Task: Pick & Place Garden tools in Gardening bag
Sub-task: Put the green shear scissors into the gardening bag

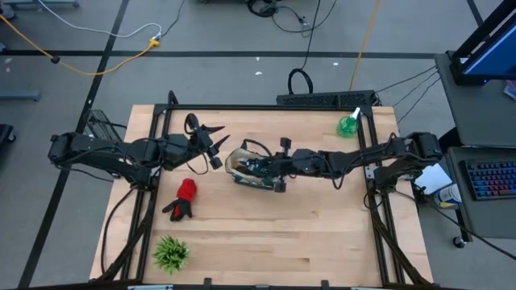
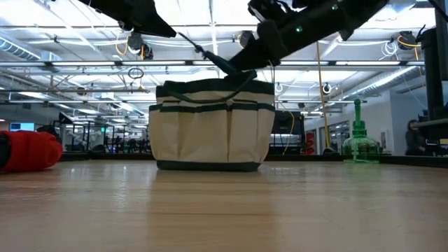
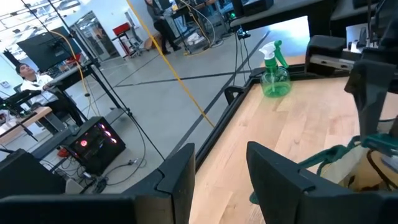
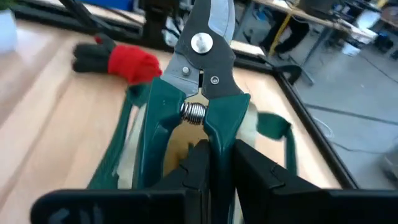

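The cream gardening bag [image 1: 251, 171] with green trim stands upright on its base mid-table [image 2: 210, 126]. My right gripper [image 1: 274, 167] reaches in from the table's right, just over the bag's open top, shut on green-handled pruners [image 4: 199, 81]. My left gripper [image 1: 216, 149] hovers open at the bag's left side with nothing between its fingers [image 3: 221, 168]. A red-and-black glove [image 1: 184, 197] lies on the table, left of the bag and nearer the front. The green spray bottle [image 1: 349, 125] stands at the far right. My right gripper pinches one green handle [image 4: 227, 134] of the pruners between its two fingers, just behind the spring. The fingers come nearly level from the table's right and lie along the tool. The blades [image 4: 208, 25] point away toward the glove, above the bag's opening.
A spiky green plant [image 1: 171, 254] sits near the front left corner. A dark frame rail [image 1: 266, 109] runs along the table's far edge, with a keyboard-like box [image 1: 322, 99] behind it. Bare wood [image 1: 306, 234] lies in front of the bag.
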